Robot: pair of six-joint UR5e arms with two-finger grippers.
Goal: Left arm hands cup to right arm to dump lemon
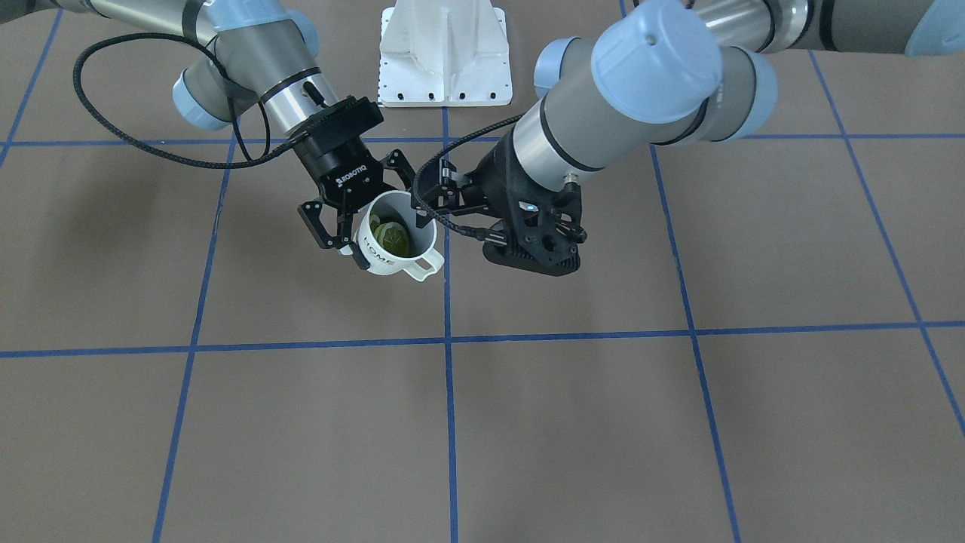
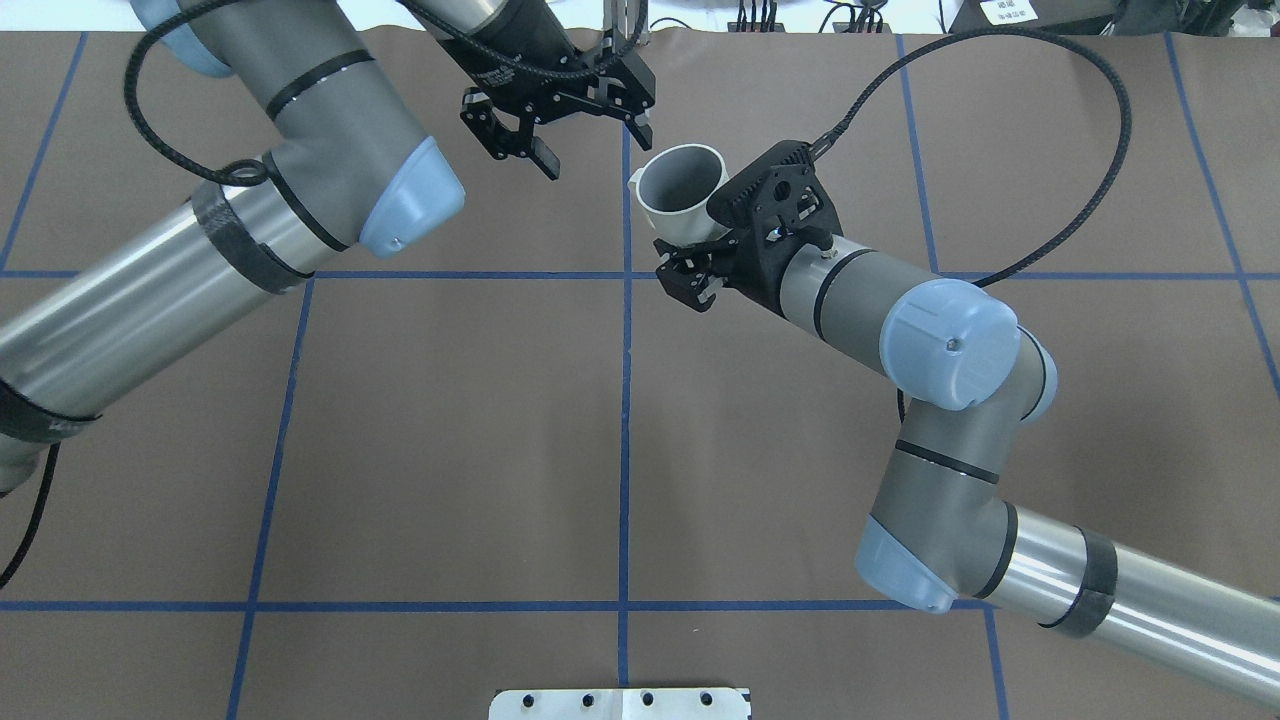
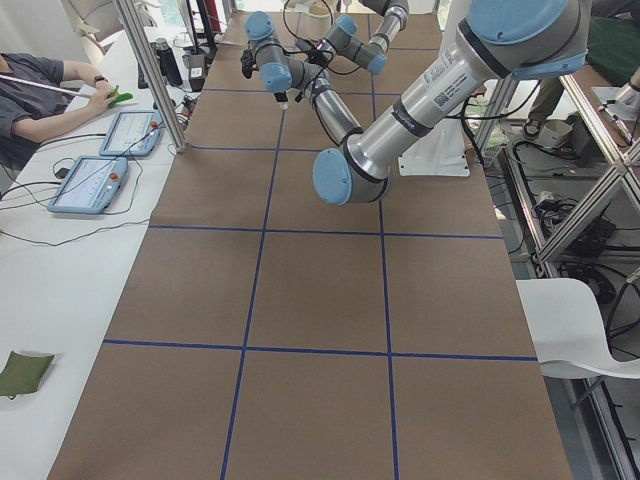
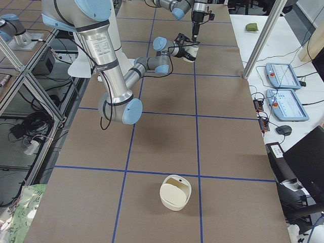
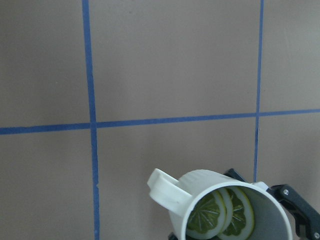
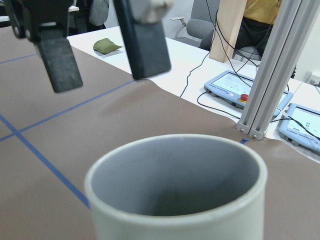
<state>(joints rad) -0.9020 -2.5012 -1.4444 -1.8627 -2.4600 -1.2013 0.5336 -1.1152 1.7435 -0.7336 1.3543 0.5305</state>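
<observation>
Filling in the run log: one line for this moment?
handover | right fingers: shut on cup | left fingers: open, off cup | lemon: in cup

The left wrist view's bottom edge cuts through the mouth of the cup point(image 5: 267, 217), and only a black corner of the right claw point(image 1: 375, 220) shows beside it. In the right wrist view the cup's inside is dim and blurred, so the lemon point(image 5: 207, 220) cannot be made out there. Both side views show the cup and that claw too small to judge the grip.
</observation>
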